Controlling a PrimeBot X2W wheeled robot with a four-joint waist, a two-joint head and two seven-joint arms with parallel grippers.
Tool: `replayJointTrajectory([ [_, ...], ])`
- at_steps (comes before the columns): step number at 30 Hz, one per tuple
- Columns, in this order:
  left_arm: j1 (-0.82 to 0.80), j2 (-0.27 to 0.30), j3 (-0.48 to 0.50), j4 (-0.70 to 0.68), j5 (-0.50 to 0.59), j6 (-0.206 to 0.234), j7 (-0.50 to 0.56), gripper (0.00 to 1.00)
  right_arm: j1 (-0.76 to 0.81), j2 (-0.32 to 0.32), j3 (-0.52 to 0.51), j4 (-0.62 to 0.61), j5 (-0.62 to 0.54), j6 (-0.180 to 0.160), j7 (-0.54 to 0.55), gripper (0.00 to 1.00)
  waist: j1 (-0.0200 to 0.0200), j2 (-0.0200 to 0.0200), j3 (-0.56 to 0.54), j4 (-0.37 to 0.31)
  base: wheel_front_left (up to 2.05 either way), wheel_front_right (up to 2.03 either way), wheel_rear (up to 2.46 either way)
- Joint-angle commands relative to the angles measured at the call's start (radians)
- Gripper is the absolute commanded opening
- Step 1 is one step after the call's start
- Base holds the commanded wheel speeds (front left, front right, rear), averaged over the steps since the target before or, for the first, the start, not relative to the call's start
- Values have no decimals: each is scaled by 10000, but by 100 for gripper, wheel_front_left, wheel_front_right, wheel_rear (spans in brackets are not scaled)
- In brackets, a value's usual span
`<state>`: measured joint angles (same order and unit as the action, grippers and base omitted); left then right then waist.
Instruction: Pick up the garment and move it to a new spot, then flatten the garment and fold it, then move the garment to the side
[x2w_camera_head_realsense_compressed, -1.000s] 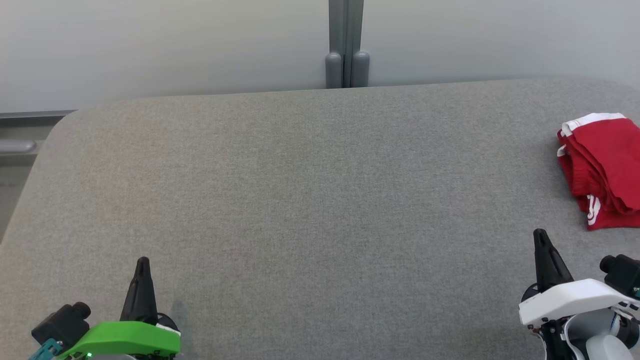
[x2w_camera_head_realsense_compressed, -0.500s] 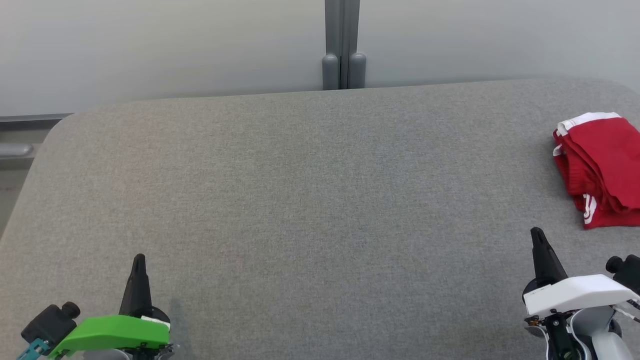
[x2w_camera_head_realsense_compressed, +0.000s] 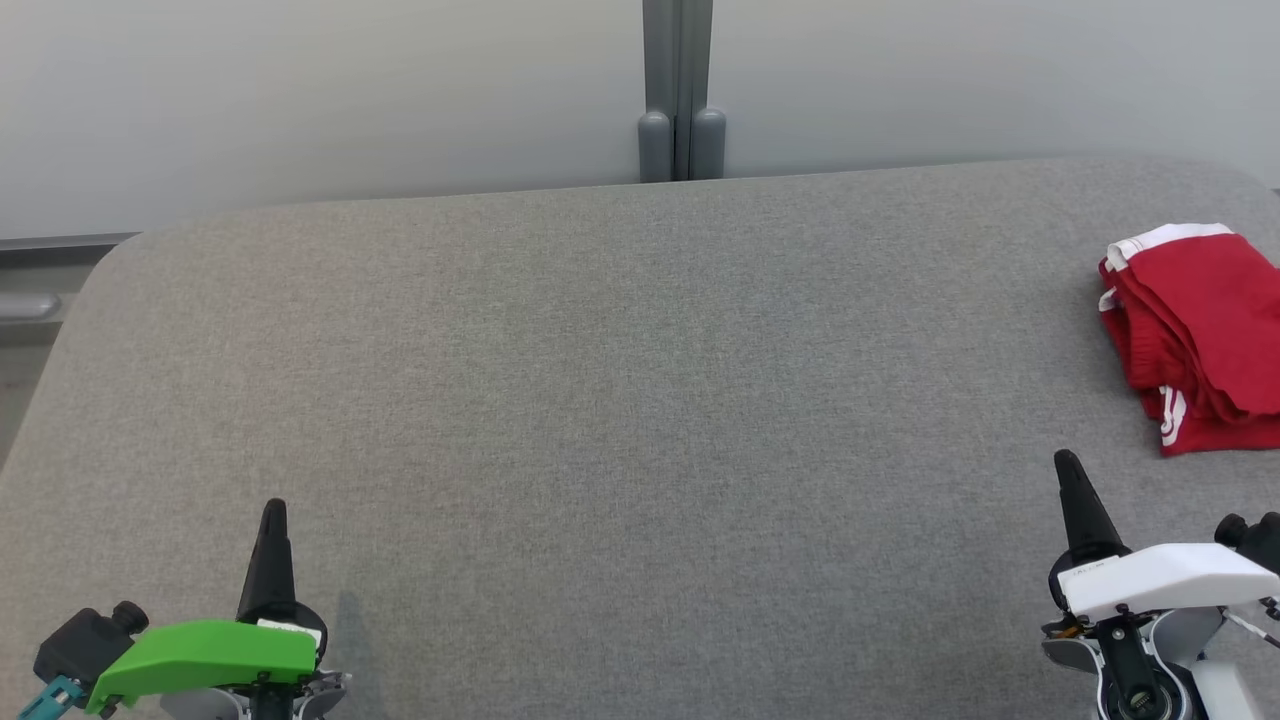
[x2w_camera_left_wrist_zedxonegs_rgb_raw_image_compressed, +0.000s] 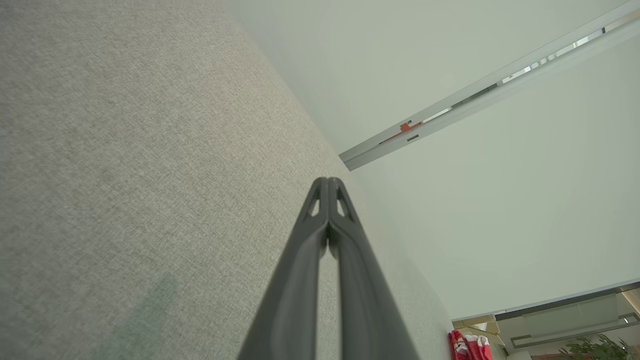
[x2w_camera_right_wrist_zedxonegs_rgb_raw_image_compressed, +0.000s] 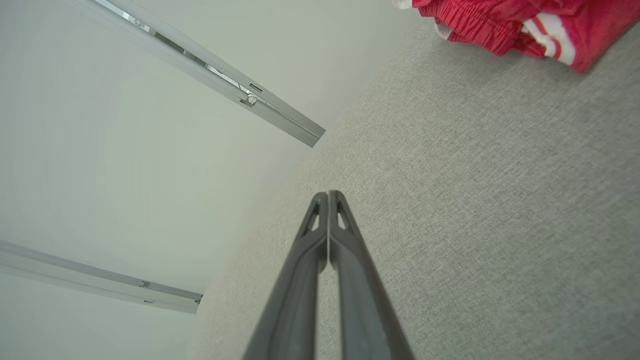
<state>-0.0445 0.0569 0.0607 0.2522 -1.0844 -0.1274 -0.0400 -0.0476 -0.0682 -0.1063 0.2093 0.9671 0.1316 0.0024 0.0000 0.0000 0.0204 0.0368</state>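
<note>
I read this as office space: pale partition panels (x2w_camera_head_realsense_compressed: 300, 100) w/ grey post (x2w_camera_head_realsense_compressed: 677, 90), felt-covered tabletop (x2w_camera_head_realsense_compressed: 640, 400), potted plant (x2w_camera_left_wrist_zedxonegs_rgb_raw_image_compressed: 595, 348).

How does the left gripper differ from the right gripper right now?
The left gripper has a green cover, while the right gripper has a white one. The left gripper is at the near left of the grey table, far from the red garment; the right gripper is just short of it. Both are shut, empty, and point up the head view.
</note>
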Motion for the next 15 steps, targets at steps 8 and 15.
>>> replayJointTrajectory([
  [8,-332,21,127,-120,-961,-30,271,0,-301,19,-40,-6,1142,-8,212,0,0,0,-21,-45,0,0,0],
  [15,-400,11,188,-115,-1591,-34,456,0,-338,38,-48,47,1912,-8,337,0,0,0,-39,-82,0,0,0],
])
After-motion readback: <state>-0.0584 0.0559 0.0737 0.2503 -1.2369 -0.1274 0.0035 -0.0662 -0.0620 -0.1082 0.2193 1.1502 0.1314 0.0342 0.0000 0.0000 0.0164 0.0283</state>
